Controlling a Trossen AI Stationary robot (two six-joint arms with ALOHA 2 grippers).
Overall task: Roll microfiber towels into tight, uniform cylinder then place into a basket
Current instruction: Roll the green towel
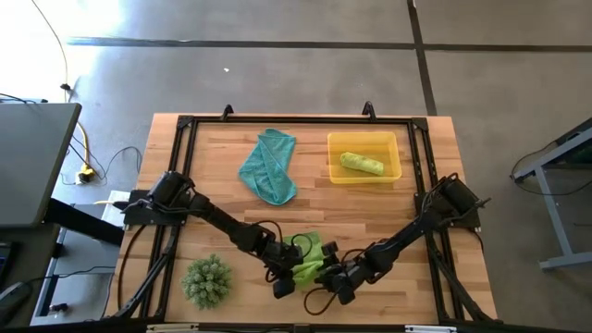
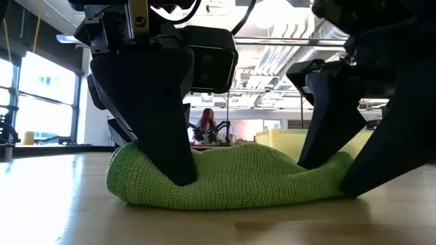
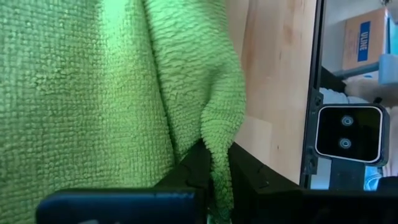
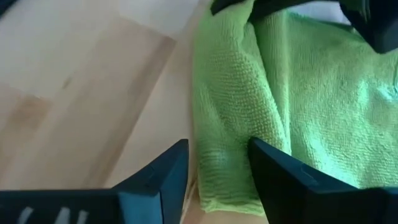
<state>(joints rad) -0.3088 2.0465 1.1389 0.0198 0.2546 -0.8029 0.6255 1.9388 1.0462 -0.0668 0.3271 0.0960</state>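
A lime-green towel (image 1: pixel 310 257) lies bunched on the table near its front edge, between my two grippers. My left gripper (image 1: pixel 282 280) is at the towel's left end and is shut on a fold of it. My right gripper (image 1: pixel 336 277) is open at the towel's right end, its fingers astride the towel's edge (image 4: pixel 217 155). A teal-blue towel (image 1: pixel 270 166) lies loosely folded at the back middle. The yellow basket (image 1: pixel 333 171) stands at the back right, and a rolled lime-green towel (image 1: pixel 361 164) lies in it. My left gripper pinches a raised fold of the lime-green towel (image 3: pixel 214 158) between its two fingers. The fingers come from above, pointing down (image 2: pixel 170 156), and the towel lies on the table. My right gripper stands open over the towel's right end (image 2: pixel 340 173). One finger (image 4: pixel 292 177) is on the cloth and the other (image 4: pixel 155 180) is beside the towel's edge over the wood.
A spiky green ball-shaped plant (image 1: pixel 206 280) stands at the front left, close to my left arm. A black frame (image 1: pixel 305 118) runs around the tabletop. Bare wood lies between the two towels at the table's middle. The low camera (image 3: pixel 345 134) sits at the front edge.
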